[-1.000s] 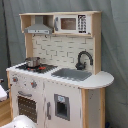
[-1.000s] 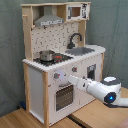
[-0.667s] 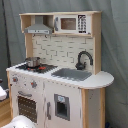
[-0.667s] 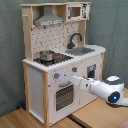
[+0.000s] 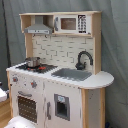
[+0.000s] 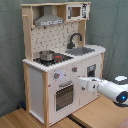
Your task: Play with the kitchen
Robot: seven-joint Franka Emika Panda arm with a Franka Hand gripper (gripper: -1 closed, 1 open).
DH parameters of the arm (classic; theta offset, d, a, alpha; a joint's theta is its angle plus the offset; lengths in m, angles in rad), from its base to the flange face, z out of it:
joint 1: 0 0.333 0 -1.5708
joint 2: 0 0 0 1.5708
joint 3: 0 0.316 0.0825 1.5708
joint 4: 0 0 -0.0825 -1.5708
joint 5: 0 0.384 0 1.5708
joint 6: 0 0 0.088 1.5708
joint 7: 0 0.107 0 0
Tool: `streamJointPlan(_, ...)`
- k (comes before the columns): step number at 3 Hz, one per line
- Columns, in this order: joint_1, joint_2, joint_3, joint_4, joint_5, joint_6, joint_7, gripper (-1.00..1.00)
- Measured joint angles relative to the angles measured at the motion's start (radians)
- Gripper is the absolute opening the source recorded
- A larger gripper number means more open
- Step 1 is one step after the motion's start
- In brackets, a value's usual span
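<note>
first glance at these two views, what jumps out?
The tall white and light-wood toy kitchen fills both exterior views, with a metal pot on its stovetop and a black faucet over the grey sink. In the second exterior view, the white robot arm reaches in from the second exterior view's right toward the oven door.

The tall white painted toy kitchen (image 5: 55, 75) looks matt with pale bare-wood trim on the sides and top. Small shiny metal pot (image 6: 47, 55) on the stove, glossy black curved faucet (image 5: 83, 59), dull grey sink basin (image 5: 72, 74). Smooth white plastic robot arm (image 6: 107, 88), wood tabletop (image 6: 95, 116), grey cloth backdrop (image 5: 114, 45).
</note>
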Motion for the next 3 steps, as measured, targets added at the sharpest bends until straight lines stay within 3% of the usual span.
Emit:
streamJointPlan(2, 0.098, -0.008, -0.005, -0.161, 0.0, 0.034, -0.098, 1.0)
streamJointPlan(3, 0.104, -0.018, -0.029, -0.224, 0.0, 0.092, -0.155, 1.0)
